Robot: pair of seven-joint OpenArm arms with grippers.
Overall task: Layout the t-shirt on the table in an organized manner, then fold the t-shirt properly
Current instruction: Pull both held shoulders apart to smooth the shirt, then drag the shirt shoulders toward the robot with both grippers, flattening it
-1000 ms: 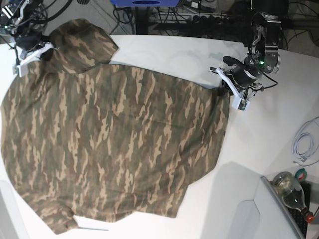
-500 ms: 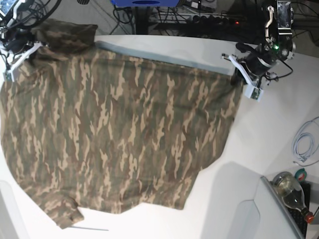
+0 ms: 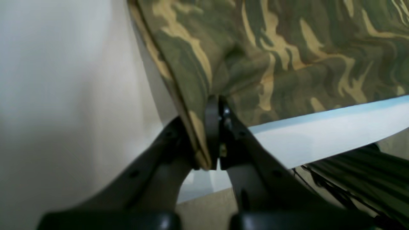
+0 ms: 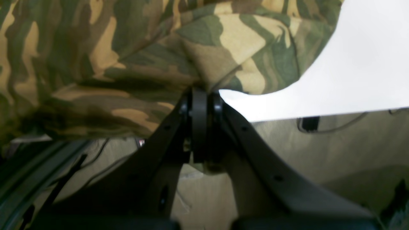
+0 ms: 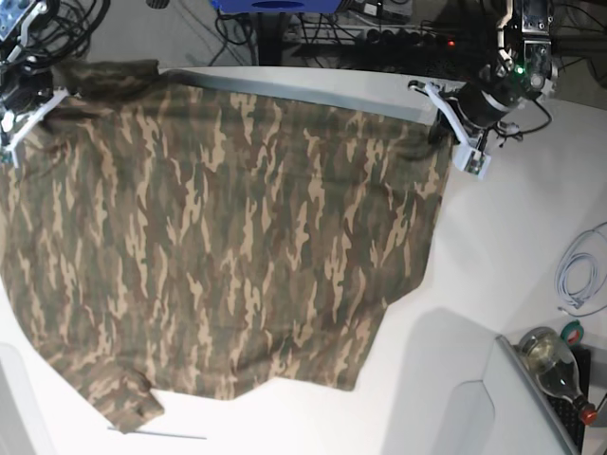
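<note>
The t-shirt (image 5: 228,246), soft camouflage cloth streaked olive, brown and tan, lies spread wide on the smooth white surface (image 5: 531,227), its far edge drawn nearly straight. The left end effector (image 5: 453,142) is clamped on one far corner, the right end effector (image 5: 17,121) on the other. Compared with a second ago, both have moved higher and the bunched upper fold has flattened out.

The t-shirt (image 5: 218,246) is printed in camouflage streaks of olive green, brown and tan. The table (image 5: 512,237) beneath is plain white. At four o'clock a pale coiled cable (image 5: 580,270) and a red-capped clear bottle (image 5: 560,372) are seen.
</note>
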